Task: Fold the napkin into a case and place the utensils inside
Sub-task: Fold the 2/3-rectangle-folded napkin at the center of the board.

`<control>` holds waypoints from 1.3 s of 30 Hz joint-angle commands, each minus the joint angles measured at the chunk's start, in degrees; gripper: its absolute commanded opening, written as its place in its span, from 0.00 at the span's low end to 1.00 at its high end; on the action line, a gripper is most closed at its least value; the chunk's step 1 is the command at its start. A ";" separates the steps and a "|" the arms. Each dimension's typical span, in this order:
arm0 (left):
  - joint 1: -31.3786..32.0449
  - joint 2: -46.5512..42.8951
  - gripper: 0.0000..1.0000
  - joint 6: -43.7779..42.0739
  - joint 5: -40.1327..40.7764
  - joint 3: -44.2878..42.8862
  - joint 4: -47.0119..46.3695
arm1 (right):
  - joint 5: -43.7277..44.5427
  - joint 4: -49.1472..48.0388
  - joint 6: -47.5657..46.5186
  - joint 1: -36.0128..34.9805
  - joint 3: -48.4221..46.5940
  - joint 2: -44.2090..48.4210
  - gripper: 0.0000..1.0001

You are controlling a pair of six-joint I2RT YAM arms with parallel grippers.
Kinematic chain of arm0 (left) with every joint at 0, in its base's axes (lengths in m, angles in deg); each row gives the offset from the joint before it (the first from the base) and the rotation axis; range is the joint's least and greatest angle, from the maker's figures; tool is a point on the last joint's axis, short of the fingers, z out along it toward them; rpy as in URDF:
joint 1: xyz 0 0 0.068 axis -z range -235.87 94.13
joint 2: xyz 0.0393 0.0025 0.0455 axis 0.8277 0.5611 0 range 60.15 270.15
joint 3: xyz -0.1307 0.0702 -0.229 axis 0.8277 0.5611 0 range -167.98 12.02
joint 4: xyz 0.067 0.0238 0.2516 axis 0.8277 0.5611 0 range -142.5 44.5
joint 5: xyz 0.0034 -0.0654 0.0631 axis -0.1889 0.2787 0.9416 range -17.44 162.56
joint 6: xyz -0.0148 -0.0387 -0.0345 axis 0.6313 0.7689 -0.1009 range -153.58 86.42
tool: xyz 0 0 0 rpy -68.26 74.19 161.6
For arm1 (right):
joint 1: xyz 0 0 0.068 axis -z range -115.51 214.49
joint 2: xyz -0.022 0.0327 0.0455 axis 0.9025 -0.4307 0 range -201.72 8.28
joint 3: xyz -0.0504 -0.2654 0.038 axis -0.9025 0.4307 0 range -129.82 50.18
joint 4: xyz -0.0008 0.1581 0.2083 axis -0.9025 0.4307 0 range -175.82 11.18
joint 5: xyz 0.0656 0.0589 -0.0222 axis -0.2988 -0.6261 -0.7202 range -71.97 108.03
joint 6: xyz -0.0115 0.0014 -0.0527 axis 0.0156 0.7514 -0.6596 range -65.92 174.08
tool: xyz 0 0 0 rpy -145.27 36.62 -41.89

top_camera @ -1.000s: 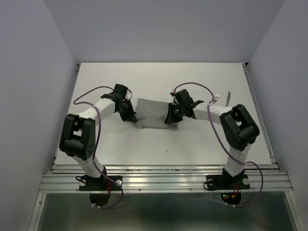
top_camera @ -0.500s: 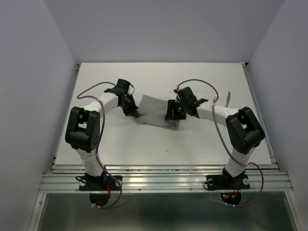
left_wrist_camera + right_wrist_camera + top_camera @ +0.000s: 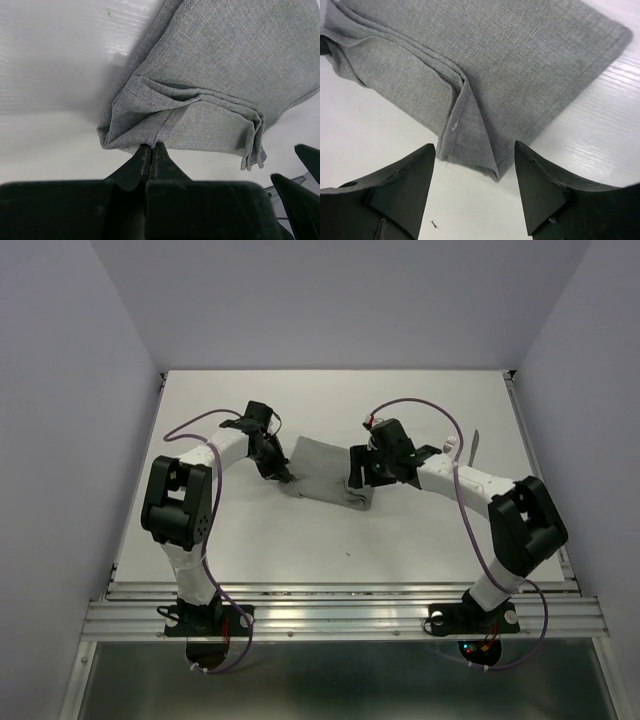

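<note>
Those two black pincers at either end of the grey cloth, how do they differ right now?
The left arm's black two-finger pincer is shut, its tips pinching the edge of the folded grey cloth napkin; the right arm's black two-finger pincer is open, fingers spread wide. The left holds the cloth's left end; the right straddles a folded corner at the right end, clamping nothing. Both point down at the cloth.

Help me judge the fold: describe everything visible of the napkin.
The napkin is mid-grey woven cloth, folded over only along its near edge, lying on the white table. Stacked edges show at both ends. The left gripper is shut on one end's fold; the open right gripper straddles the other end's corner, apparently not touching it.
</note>
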 commanded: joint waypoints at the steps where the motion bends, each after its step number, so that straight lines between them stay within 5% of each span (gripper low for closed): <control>1: 0.21 0.00 0.00 -0.15 -0.24 -3.18 1.78 | 9.83 -2.48 -1.35 -2.24 1.16 8.86 0.69; 5: 0.21 0.08 0.00 -0.24 -0.06 -3.89 2.40 | 12.82 0.31 -3.90 -4.44 -0.50 7.74 0.68; 11: 0.21 1.14 0.00 -0.50 0.20 -5.03 3.10 | 15.35 2.69 -8.82 -10.40 -3.49 1.51 0.85; 17: 0.21 1.58 0.00 -0.76 0.38 -5.56 3.54 | 22.91 2.87 -10.85 -13.67 -5.95 -2.98 0.83; 24: 0.21 1.49 0.00 -1.12 0.29 -5.38 3.63 | 26.89 0.85 -7.86 -14.20 -4.82 -3.17 0.52; 32: 0.21 1.67 0.00 -1.12 0.03 -5.21 3.54 | 28.91 0.76 -6.98 -14.20 -4.55 -4.75 0.45; 39: 0.21 1.58 0.00 -1.03 0.03 -5.91 3.72 | 29.62 -0.20 -5.31 -14.20 -3.58 -3.34 0.04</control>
